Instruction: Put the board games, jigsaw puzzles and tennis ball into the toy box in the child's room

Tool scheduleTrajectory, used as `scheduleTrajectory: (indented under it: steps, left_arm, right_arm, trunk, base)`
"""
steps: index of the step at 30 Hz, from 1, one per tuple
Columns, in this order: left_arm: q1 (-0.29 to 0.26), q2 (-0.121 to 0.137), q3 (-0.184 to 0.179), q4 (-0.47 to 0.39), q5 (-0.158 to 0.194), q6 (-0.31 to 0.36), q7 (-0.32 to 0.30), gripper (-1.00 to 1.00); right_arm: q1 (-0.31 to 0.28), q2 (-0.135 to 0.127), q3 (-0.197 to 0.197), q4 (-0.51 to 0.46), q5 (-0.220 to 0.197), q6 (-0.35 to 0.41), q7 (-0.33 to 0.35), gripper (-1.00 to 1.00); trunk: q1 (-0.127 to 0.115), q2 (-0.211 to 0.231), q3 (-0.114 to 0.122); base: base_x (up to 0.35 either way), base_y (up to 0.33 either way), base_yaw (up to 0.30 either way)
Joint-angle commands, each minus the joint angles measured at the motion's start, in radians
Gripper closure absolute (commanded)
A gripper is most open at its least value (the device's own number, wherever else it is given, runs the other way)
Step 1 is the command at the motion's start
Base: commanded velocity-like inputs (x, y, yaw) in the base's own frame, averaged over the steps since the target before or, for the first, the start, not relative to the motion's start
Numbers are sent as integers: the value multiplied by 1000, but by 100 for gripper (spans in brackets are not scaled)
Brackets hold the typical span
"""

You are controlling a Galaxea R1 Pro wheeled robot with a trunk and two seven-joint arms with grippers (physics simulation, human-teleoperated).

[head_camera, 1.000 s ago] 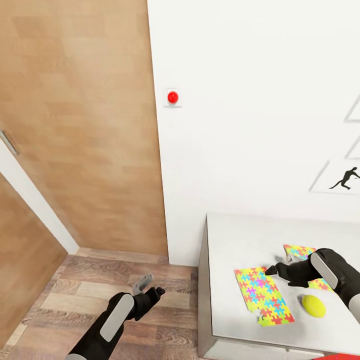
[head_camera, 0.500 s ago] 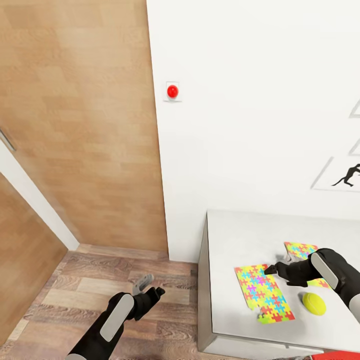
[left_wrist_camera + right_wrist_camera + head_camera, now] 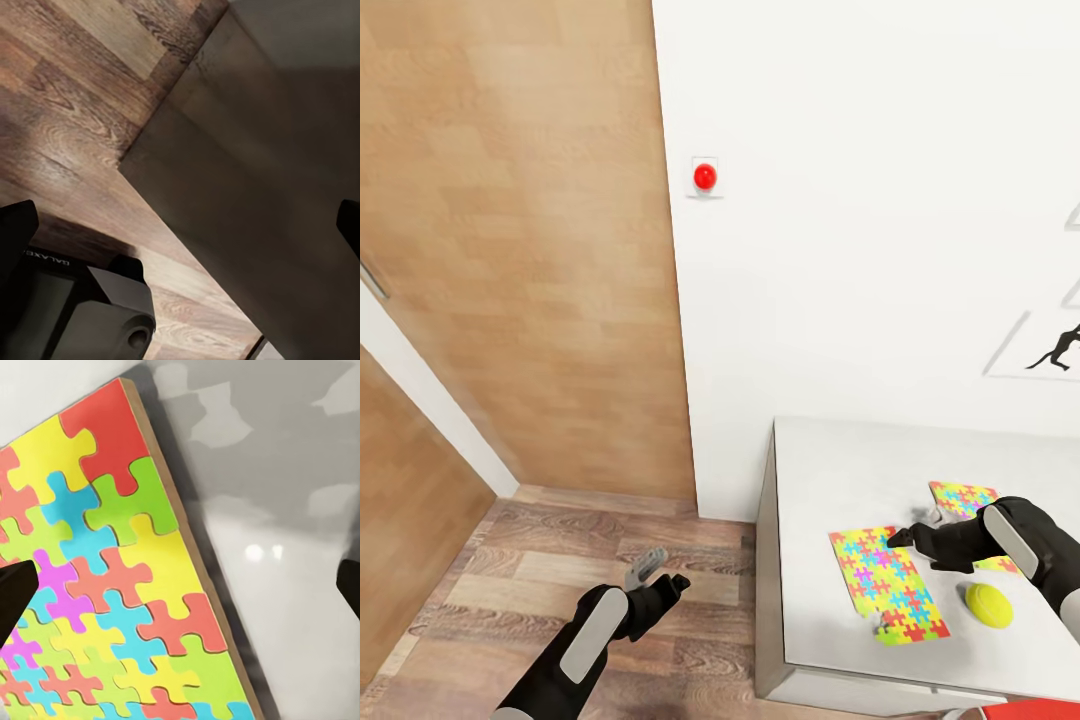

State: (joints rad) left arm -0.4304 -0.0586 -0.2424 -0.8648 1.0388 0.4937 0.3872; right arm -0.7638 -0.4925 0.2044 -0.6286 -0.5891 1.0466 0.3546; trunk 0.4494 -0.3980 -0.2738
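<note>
1. The right hand [image 3: 913,533] hangs low over the counter [image 3: 830,470], at the far right corner of the nearer jigsaw puzzle [image 3: 887,588]. In the right wrist view its dark fingertips [image 3: 15,592] stand wide apart at the two edges of the picture, so it is open and holds nothing.
2. That puzzle lies flat near the counter's left edge. The second jigsaw puzzle [image 3: 960,497] lies farther right, partly behind the right arm. The tennis ball [image 3: 988,605] sits just right of the nearer puzzle, near the front.
3. The left hand [image 3: 656,577] hangs over the wood floor [image 3: 510,560], left of the counter. Its fingertips sit at opposite edges of the left wrist view, so it looks open and empty.
4. The toy box cannot be made out here; a red patch [image 3: 1030,712] at the near right corner is too cropped to name.
5. Risks, as I judge them:
   - The puzzle is thin and flat, so fingers coming straight down may shut on the counter and slide the board instead of lifting it.
   - A push leftward could send it over the counter's left edge onto the floor.
   - The right forearm passes close above the ball; a sweep could set it rolling off the front.
</note>
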Motion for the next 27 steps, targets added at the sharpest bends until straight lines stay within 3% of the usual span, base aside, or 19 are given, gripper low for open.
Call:
scheduleTrajectory:
  steps: [1, 12, 27]
  left_arm:
    - [-1, 0, -2, -2, 10, 1, 10, -100]
    - [-1, 0, -2, -2, 10, 1, 10, -100]
    - [-1, 0, -2, -2, 10, 1, 10, -100]
  right_arm:
    - [-1, -1, 4, 0, 9, 1, 10, -100]
    - [0, -1, 4, 0, 8, 1, 13, -100]
    - [0, -1, 4, 0, 8, 1, 15, -100]
  trunk:
    - [1, -2, -2]
    - [1, -2, -2]
    - [1, -2, 4]
  base:
    - [0, 0, 0]
    - [0, 0, 33]
    - [0, 0, 227]
